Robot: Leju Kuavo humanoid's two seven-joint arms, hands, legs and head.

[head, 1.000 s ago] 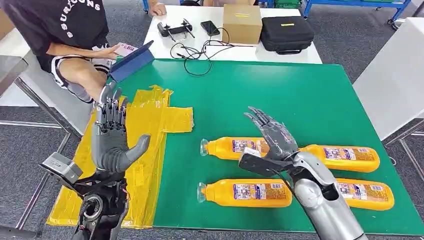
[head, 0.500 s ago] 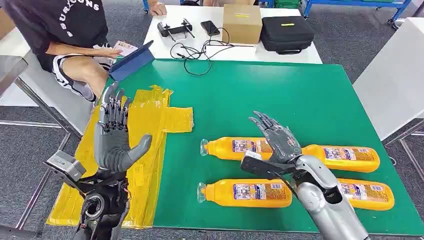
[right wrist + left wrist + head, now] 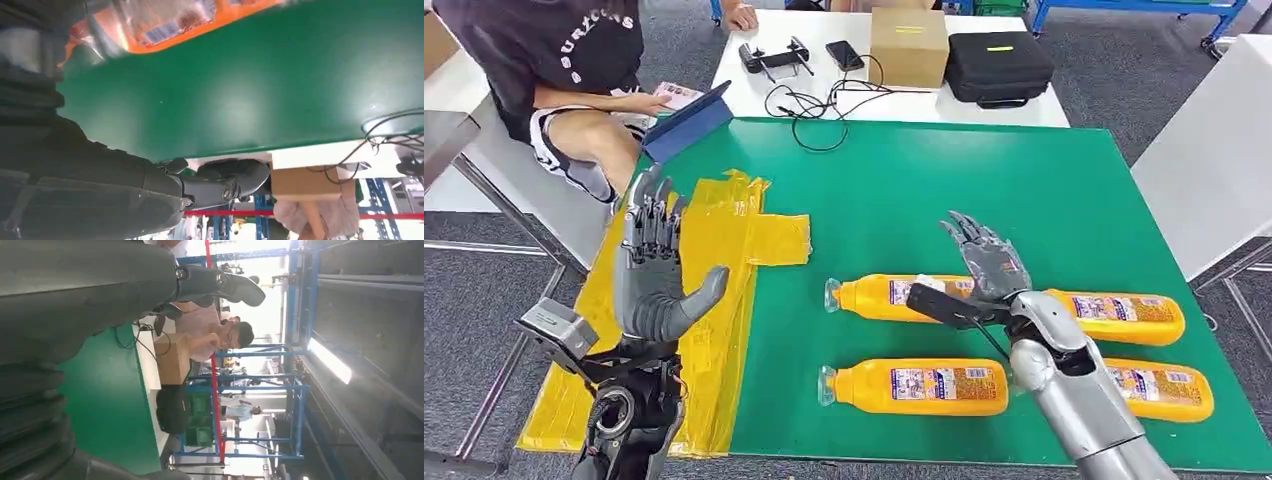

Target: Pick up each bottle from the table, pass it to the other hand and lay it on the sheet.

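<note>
Head view: four orange bottles lie on their sides on the green table [image 3: 984,180], in two rows at the near right, caps pointing left. The right hand [image 3: 990,262] hangs just above the far-left bottle [image 3: 894,297], fingers spread and holding nothing; whether it touches the bottle cannot be told. The near-left bottle [image 3: 914,386] lies just beside the right forearm, and the far-right bottle [image 3: 1114,315] and near-right bottle [image 3: 1159,390] lie further right, partly behind that arm. The left hand [image 3: 654,275] is raised, palm turned inward, fingers apart and empty, above the yellow sheet [image 3: 724,230] at the table's left edge. No bottle lies on the sheet, so the step in hand appears to be the first pick. A person [image 3: 564,70] sits at the far left. Left wrist view: the left hand's grey cover and a dark finger [image 3: 220,285] frame the green table and a cardboard box [image 3: 172,359] beyond; nothing sits in the hand. Right wrist view: the open right hand looks across the green table, with an orange bottle [image 3: 165,25] close to the palm and not yet gripped. The next move calls for lowering the right hand, closing around the bottle's body, then carrying it left toward the waiting left hand.
</note>
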